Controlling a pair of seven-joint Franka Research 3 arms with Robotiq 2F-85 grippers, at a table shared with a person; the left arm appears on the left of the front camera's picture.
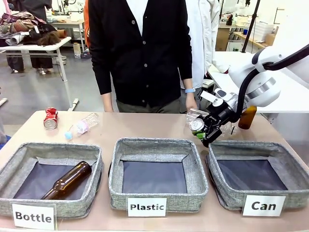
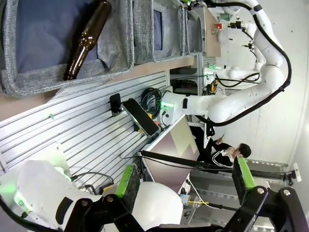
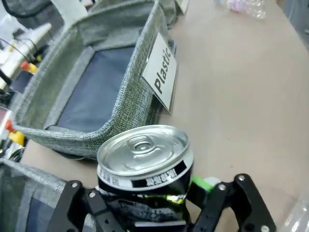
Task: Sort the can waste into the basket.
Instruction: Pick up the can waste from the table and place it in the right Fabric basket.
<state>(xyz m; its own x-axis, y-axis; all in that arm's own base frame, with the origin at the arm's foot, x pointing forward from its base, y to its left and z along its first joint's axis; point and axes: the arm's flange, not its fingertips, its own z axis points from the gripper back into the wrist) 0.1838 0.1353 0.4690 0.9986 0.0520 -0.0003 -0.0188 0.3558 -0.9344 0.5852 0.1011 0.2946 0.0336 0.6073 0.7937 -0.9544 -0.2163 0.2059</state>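
Note:
My right gripper is shut on the black and silver can and holds it above the table, just beyond the far left corner of the "Can" basket. In the right wrist view the can sits upright between the fingers of that gripper, with a grey rim of the basket at the lower left. The red can lies on the table at the far left. In its own wrist view my left gripper stands open and holds nothing, off the table's near side.
The "Plastic" bin stands in the middle and the "Bottle" bin on the left holds a brown bottle. A clear plastic bottle lies by the red can. Another brown bottle stands behind my right arm. A person stands at the far side.

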